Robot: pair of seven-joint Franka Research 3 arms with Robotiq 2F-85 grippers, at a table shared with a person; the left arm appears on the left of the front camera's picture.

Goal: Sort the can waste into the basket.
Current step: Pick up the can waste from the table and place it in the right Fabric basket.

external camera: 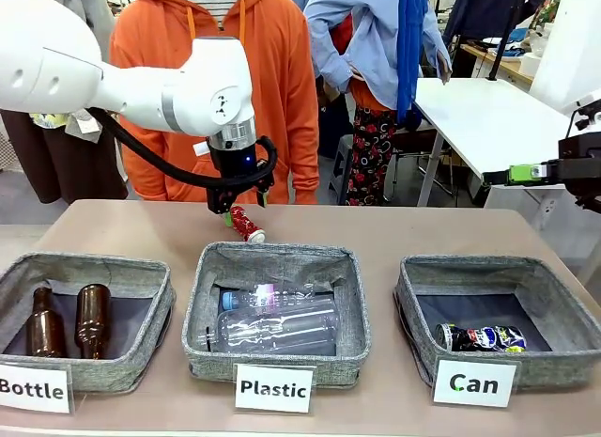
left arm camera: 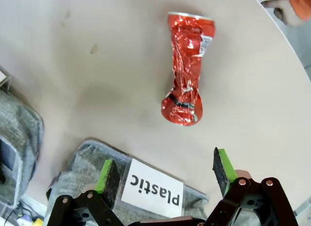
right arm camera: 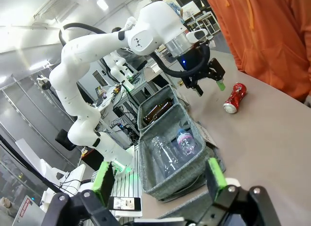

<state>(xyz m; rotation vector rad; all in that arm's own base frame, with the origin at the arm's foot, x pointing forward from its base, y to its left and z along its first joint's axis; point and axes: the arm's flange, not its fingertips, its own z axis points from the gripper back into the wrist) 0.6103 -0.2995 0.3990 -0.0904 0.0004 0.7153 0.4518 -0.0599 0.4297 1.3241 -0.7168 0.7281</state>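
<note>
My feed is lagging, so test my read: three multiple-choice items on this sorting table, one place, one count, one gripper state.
1. The red can lies: A in a basket; B on the table beyond the Plastic basket; C in a gripper.
2. Cans inside the Can basket: A none; B one; C two.
3. The left gripper is: A open above the red can; B shut on it; C shut, empty.
Answers: 1 B, it rests on bare tabletop. 2 B, a single dark can lies inside. 3 A, its green pads stand apart, the can beyond them.
</note>
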